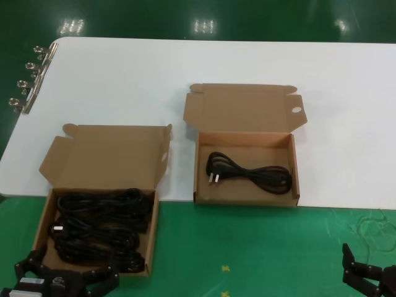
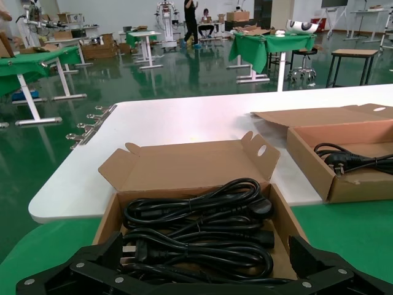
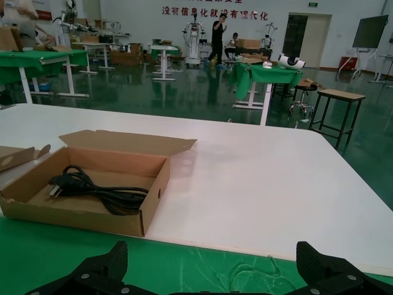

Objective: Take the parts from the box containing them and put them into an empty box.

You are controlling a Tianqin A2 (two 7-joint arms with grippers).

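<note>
Starting at the left of the head view, a row of metal binder clips (image 1: 28, 83) lies along the desk (image 1: 247, 62) edge at about 10 o'clock. Below them, at 8 o'clock, sits the source box (image 1: 55, 158), lid hinged back, filled with several black coiled cables (image 1: 99, 229) lying one upon another. The left end effector (image 1: 65, 283) hovers just beside the near wall of this box at 7 o'clock, fingers spread wide, holding nothing; in the left wrist view its open fingers (image 2: 80, 270) frame the cable pile directly ahead. Judgement: the cords are light, limp and rubbery, likely to snag on neighbouring coils; the bundled middle of the topmost coil offers a surer hold than the hard plug (image 2: 261, 208), which could slip. Moving right, the receiving box (image 1: 201, 179) stands at the centre of the view, on the near edge of the white surface, well apart from the left end effector, already containing one cable (image 1: 253, 173) with its pronged plug toward 9 o'clock. At 5 o'clock, the right end effector (image 1: 371, 278) is parked low, fingers wide apart and empty, well apart from both boxes.
</note>
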